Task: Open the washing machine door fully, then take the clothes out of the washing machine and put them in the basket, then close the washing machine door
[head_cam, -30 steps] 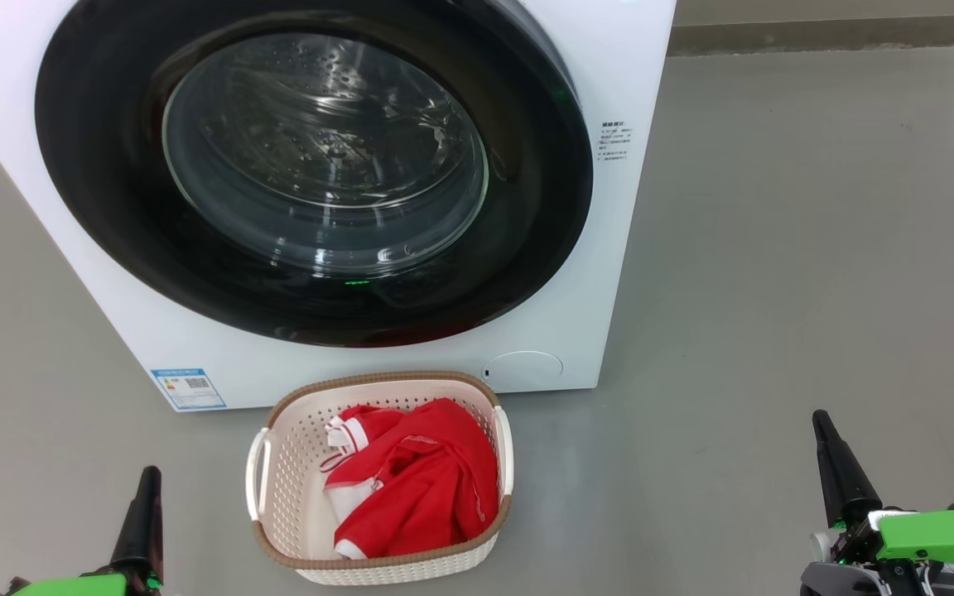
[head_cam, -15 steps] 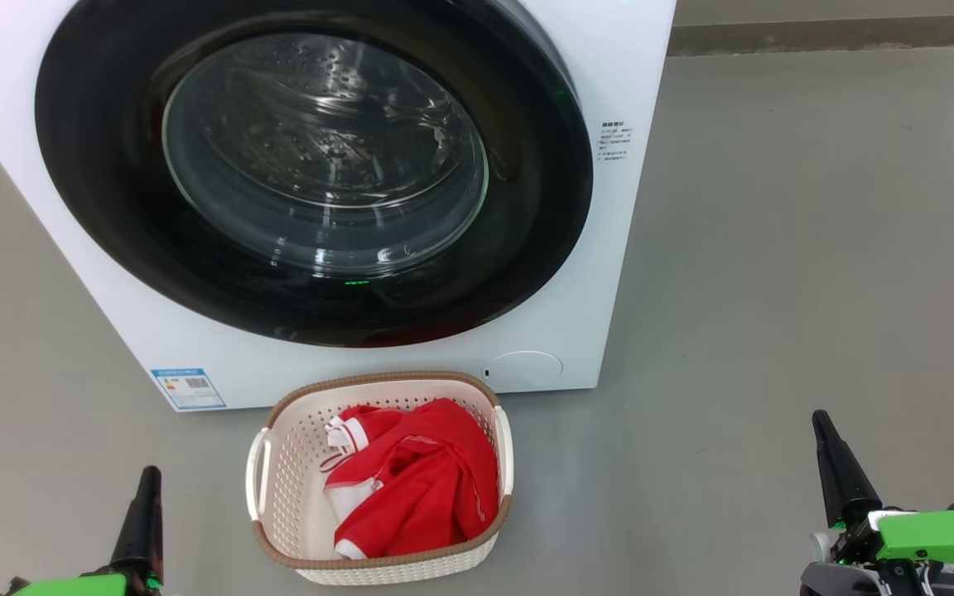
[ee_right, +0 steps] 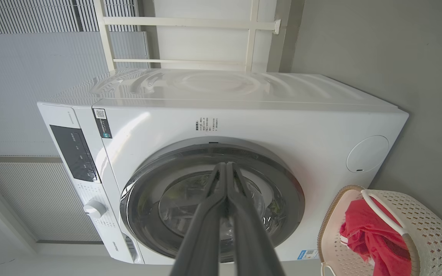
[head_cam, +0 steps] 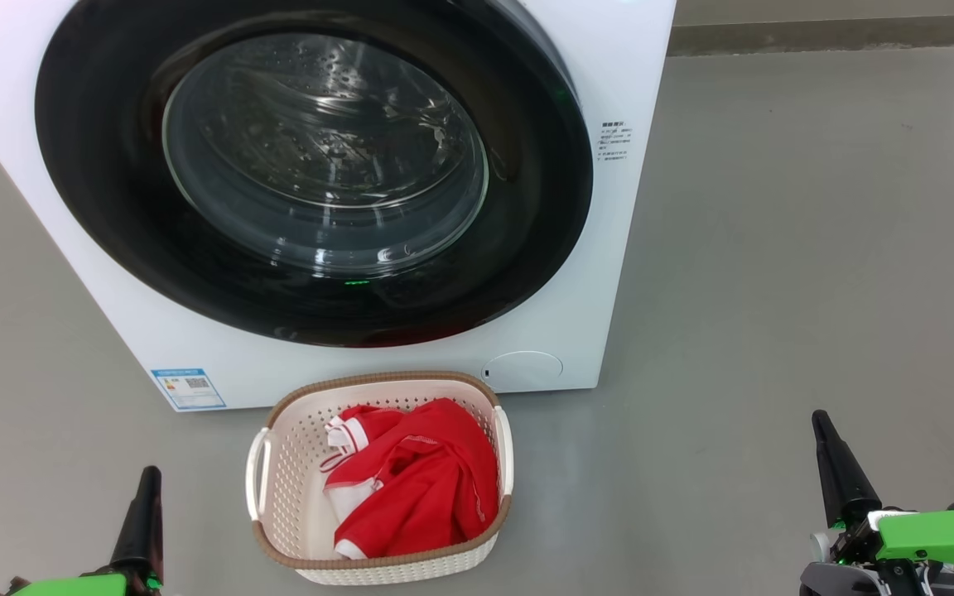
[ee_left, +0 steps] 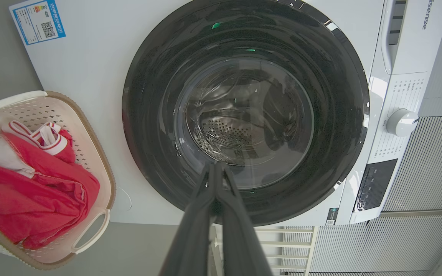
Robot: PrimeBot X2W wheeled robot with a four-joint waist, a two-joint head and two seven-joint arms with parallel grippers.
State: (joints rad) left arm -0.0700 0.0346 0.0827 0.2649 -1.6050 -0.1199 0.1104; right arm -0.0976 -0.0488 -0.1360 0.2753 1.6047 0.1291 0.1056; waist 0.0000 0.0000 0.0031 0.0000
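Item 1, washing machine: a white front-loader standing on the grey floor, taking up my head view from 9 o'clock round to 1 o'clock. A blue label sits at its lower corner, and a round white flap sits at the other lower corner.

Item 2, washing machine door: I read it as closed, its glossy black rim lying flush against the front panel in my right wrist view. The steel drum shows through the clear glass bowl. In my left wrist view a white control knob sits at 3 o'clock from the door.

Item 3, basket: a cream basket with a brown rim, on the floor at 6 o'clock from the door, just in front of the machine.

Item 4, clothes: a red garment with white trim, bunched inside the basket and lying toward its 3 o'clock side.

Item 5, left gripper: at 8 o'clock from the basket, near it but apart. I see its fingers pressed together with nothing between them.

Item 6, right gripper: at 3 o'clock from the basket, well apart. Its fingers are likewise pressed together and empty, pointing toward the machine
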